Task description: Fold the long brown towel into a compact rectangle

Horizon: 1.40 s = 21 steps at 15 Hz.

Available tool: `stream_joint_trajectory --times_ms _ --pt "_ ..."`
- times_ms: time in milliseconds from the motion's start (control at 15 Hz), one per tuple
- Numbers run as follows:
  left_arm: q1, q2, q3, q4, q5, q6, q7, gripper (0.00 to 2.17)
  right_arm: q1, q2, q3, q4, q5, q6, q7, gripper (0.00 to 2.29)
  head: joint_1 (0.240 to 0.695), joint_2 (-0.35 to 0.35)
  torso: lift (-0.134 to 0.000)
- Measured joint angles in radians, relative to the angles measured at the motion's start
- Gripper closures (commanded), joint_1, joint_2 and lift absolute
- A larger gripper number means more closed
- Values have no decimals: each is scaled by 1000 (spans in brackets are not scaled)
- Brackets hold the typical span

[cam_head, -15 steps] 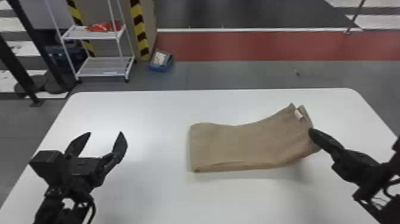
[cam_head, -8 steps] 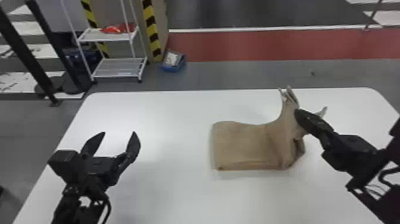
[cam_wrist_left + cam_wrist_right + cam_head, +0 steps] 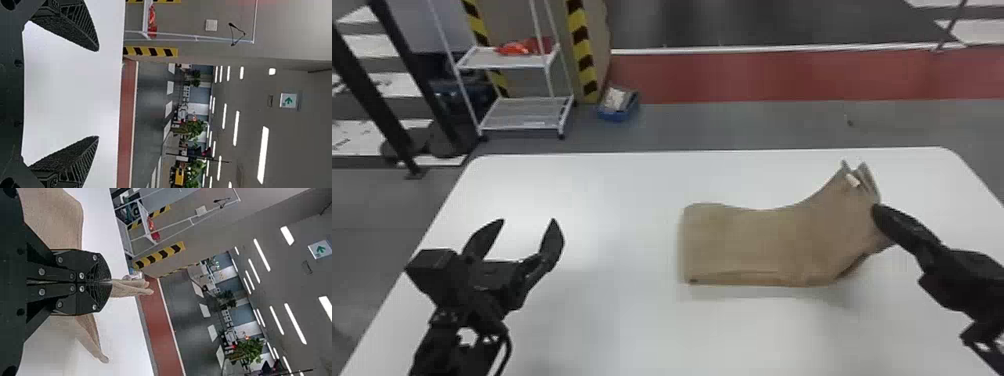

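The brown towel (image 3: pixel 757 240) lies folded in layers on the right half of the table, its right end lifted off the surface. At that raised end, my right gripper (image 3: pixel 878 212) holds the cloth, a small white tag beside it. In the right wrist view my right gripper (image 3: pixel 111 282) is shut on the towel (image 3: pixel 55 215), with layered edges sticking out past the fingertips. Away from the towel, over the table's left side, my left gripper (image 3: pixel 529 225) stands open; the left wrist view shows the left gripper (image 3: pixel 98 94) with its fingers wide apart and nothing between them.
The white table (image 3: pixel 612 190) has its far edge beyond the towel. Past it on the floor stand a white shelf rack (image 3: pixel 522 112) with red items and a blue bin (image 3: pixel 618 111).
The towel's right end, bunched and bent toward the left half a second ago, now stretches out more to the right. The head view has swung slightly, and the left gripper remains open.
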Motion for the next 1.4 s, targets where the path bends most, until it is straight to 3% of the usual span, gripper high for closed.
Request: stream_joint_trajectory --times_ms 67,133,200,467,733,1133,1267,1400 --pt "-1 0 -3 0 0 1 0 83 -3 0 -29 10 -1 16 19 535 695 24 -125" --pt "-1 0 -5 0 -1 2 0 83 -8 0 -64 26 -1 37 34 124 695 -5 -125" --pt "-1 0 -6 1 -2 3 0 83 -12 0 -99 43 -3 53 42 22 695 -21 -125" --pt "-7 0 -11 7 -3 5 0 83 -16 0 -192 66 -16 98 63 33 695 -69 -125" --pt "-7 0 -12 10 -4 6 0 83 -55 -3 -227 107 11 182 64 181 695 -97 -125" --pt "-7 4 -12 18 -2 5 -3 83 -192 -70 -191 253 132 367 72 289 695 -99 -125" --pt "-7 4 -12 19 -2 5 -3 83 -219 -76 -181 269 149 392 76 414 695 -96 -125" --pt "-8 5 -12 21 -2 5 -3 83 -236 -83 -172 271 162 426 79 694 695 -90 -125"
